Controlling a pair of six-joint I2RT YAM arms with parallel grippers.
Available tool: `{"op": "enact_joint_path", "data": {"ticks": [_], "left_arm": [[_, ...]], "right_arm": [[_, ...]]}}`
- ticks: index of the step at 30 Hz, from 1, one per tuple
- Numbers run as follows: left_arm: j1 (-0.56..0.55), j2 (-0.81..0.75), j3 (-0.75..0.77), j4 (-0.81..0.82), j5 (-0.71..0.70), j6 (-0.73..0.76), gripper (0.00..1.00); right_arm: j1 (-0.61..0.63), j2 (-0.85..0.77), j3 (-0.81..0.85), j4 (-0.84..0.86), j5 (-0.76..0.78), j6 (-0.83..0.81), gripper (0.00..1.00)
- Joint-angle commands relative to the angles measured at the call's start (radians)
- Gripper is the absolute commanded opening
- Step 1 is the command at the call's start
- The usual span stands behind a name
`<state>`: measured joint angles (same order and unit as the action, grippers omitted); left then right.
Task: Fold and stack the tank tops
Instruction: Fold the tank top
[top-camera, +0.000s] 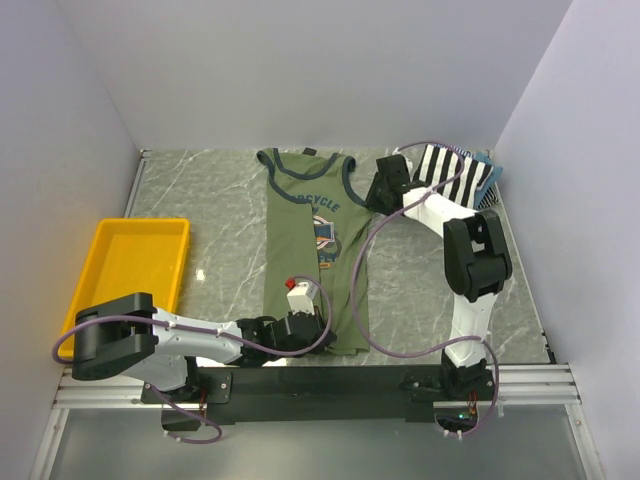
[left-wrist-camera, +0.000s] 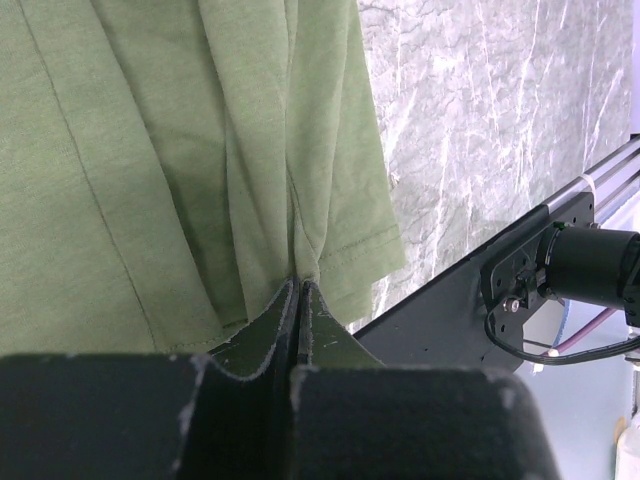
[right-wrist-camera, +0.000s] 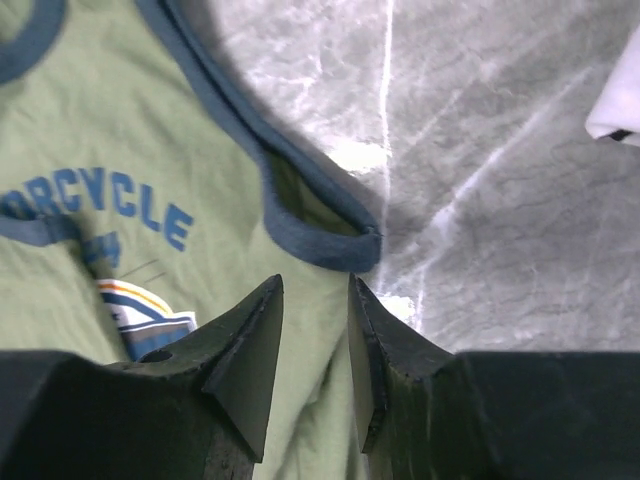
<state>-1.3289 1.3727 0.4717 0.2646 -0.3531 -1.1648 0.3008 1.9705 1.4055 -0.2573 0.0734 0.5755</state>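
Note:
The olive-green tank top (top-camera: 315, 250) lies flat and lengthwise in the middle of the table, neck at the far end. My left gripper (top-camera: 300, 325) is at its near hem and is shut on a pinched fold of the cloth (left-wrist-camera: 299, 285), with creases running up from the grip. My right gripper (top-camera: 383, 195) is at the top's right side, just below the navy-trimmed armhole (right-wrist-camera: 320, 235). Its jaws are open a small way, with olive cloth (right-wrist-camera: 130, 150) lying between them (right-wrist-camera: 315, 290). The black-and-white striped tank top (top-camera: 455, 175) lies bunched at the back right corner.
A yellow plastic tray (top-camera: 110, 290) stands at the left of the table. The black base rail (left-wrist-camera: 450, 300) runs along the near edge, just on the near side of the left gripper. A white edge of the striped top (right-wrist-camera: 615, 100) shows right of the right gripper.

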Motion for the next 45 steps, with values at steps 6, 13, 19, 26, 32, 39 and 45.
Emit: {"op": "enact_joint_path", "data": {"ticks": [6, 13, 19, 26, 32, 39, 45], "left_arm": [[0.002, 0.009, 0.044, 0.009, -0.004, -0.006, 0.01], [0.002, 0.026, 0.054, 0.005, 0.002, -0.004, 0.01], [0.000, 0.026, 0.059, -0.002, -0.001, -0.006, 0.01], [0.000, 0.029, 0.062, -0.011, -0.003, -0.007, 0.01], [0.000, 0.034, 0.071, -0.015, -0.003, -0.001, 0.01], [0.002, 0.039, 0.077, -0.027, -0.004, 0.005, 0.01], [0.000, 0.045, 0.084, -0.030, -0.003, 0.007, 0.01]], "right_arm": [[-0.046, -0.090, -0.077, 0.119, -0.020, 0.043, 0.39], [-0.065, -0.105, -0.134, 0.184, -0.050, 0.047, 0.35], [-0.069, -0.059, -0.120, 0.220, -0.103, 0.055, 0.39], [-0.074, -0.006, -0.102, 0.219, -0.115, 0.064, 0.39], [-0.075, -0.010, -0.126, 0.234, -0.099, 0.063, 0.40], [-0.077, 0.013, -0.126, 0.256, -0.119, 0.061, 0.42], [-0.080, 0.041, -0.125, 0.309, -0.141, 0.066, 0.42]]}}
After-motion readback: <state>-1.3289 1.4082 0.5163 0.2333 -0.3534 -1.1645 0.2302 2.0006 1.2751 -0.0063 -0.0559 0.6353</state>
